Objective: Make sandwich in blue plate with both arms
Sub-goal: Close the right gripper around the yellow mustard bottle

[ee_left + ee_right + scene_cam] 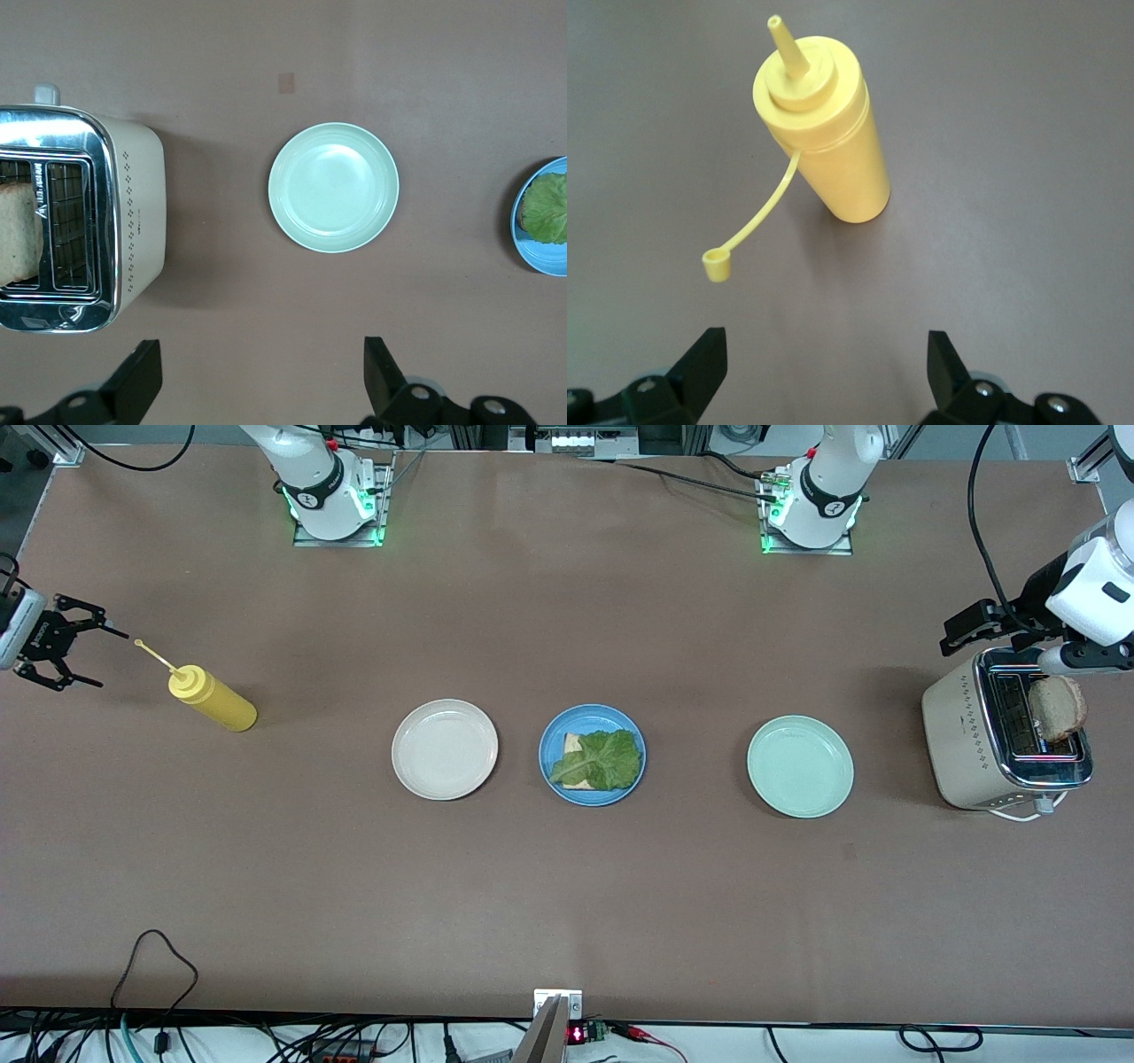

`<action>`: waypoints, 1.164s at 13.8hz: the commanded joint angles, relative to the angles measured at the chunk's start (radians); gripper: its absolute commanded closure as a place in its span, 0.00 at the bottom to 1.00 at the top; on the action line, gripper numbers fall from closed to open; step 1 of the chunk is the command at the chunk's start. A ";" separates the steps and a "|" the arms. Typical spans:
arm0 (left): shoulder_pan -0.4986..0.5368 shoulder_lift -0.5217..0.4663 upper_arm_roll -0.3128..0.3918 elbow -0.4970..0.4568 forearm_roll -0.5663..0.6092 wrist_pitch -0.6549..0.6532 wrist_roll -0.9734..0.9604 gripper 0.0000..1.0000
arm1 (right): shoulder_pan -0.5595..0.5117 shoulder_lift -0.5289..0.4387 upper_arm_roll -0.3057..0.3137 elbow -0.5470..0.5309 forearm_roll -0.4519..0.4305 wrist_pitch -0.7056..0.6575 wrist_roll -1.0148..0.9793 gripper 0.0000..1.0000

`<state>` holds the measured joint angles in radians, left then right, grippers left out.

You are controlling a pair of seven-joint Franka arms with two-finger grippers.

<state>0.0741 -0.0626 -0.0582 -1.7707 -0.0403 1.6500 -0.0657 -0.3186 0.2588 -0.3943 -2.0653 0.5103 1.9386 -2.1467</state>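
Front view: blue plate point(592, 755) sits mid-surface point(567, 886) between cream plate point(445, 748) and mint plate point(800, 766), holding one bread slice point(574, 742) under a lettuce leaf point(601, 760). Left pincer point(974, 625) hangs spread above the toaster point(970, 740); a second bread slice point(1057, 707) stands in the slot just below it. Right pincer point(64, 643) hovers spread, well apart from the plate, just beside a yellow squeeze bottle point(213, 699) with its cap off.
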 commanded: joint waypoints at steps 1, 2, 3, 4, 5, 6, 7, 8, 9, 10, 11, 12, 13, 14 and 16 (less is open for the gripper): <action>0.003 -0.019 -0.006 -0.007 0.000 0.005 0.018 0.00 | -0.045 0.040 0.025 -0.009 0.065 0.014 -0.093 0.00; 0.003 -0.019 -0.006 -0.007 0.000 0.005 0.018 0.00 | -0.051 0.054 0.031 -0.009 0.085 0.014 -0.119 0.00; 0.000 -0.019 -0.006 -0.007 0.000 0.007 0.018 0.00 | -0.065 0.074 0.034 -0.009 0.108 0.011 -0.139 0.00; -0.002 -0.019 -0.006 -0.007 0.000 0.007 0.018 0.00 | -0.082 0.091 0.043 -0.007 0.126 0.010 -0.153 0.00; -0.004 -0.019 -0.006 -0.007 0.000 0.007 0.018 0.00 | -0.102 0.114 0.060 -0.004 0.146 0.006 -0.166 0.00; -0.004 -0.019 -0.006 -0.007 0.000 0.007 0.018 0.00 | -0.123 0.134 0.080 -0.004 0.164 0.006 -0.170 0.00; -0.002 -0.019 -0.006 -0.007 0.000 0.011 0.018 0.00 | -0.137 0.148 0.097 -0.001 0.178 0.006 -0.171 0.00; -0.004 -0.019 -0.006 -0.007 0.000 0.013 0.018 0.00 | -0.142 0.158 0.107 -0.001 0.191 0.006 -0.177 0.00; -0.002 -0.019 -0.006 -0.007 0.000 0.013 0.018 0.00 | -0.142 0.168 0.109 -0.001 0.215 0.005 -0.192 0.00; -0.002 -0.019 -0.006 -0.007 0.000 0.014 0.018 0.00 | -0.142 0.178 0.110 -0.001 0.233 0.005 -0.206 0.00; -0.002 -0.019 -0.006 -0.007 0.000 0.014 0.018 0.00 | -0.142 0.189 0.112 0.002 0.252 0.005 -0.223 0.00; -0.002 -0.019 -0.005 -0.007 0.000 0.014 0.018 0.00 | -0.143 0.203 0.129 0.014 0.276 0.003 -0.246 0.00; -0.002 -0.019 -0.006 -0.009 0.000 0.016 0.018 0.00 | -0.151 0.223 0.140 0.031 0.302 -0.004 -0.272 0.00; -0.002 -0.019 -0.006 -0.007 0.000 0.016 0.018 0.00 | -0.158 0.240 0.144 0.036 0.333 -0.029 -0.292 0.00; -0.002 -0.019 -0.006 -0.007 0.000 0.016 0.018 0.00 | -0.160 0.267 0.144 0.037 0.417 -0.076 -0.352 0.00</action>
<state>0.0702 -0.0641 -0.0620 -1.7707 -0.0403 1.6592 -0.0657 -0.4462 0.4867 -0.2684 -2.0537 0.8584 1.9141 -2.4274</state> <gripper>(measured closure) 0.000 0.000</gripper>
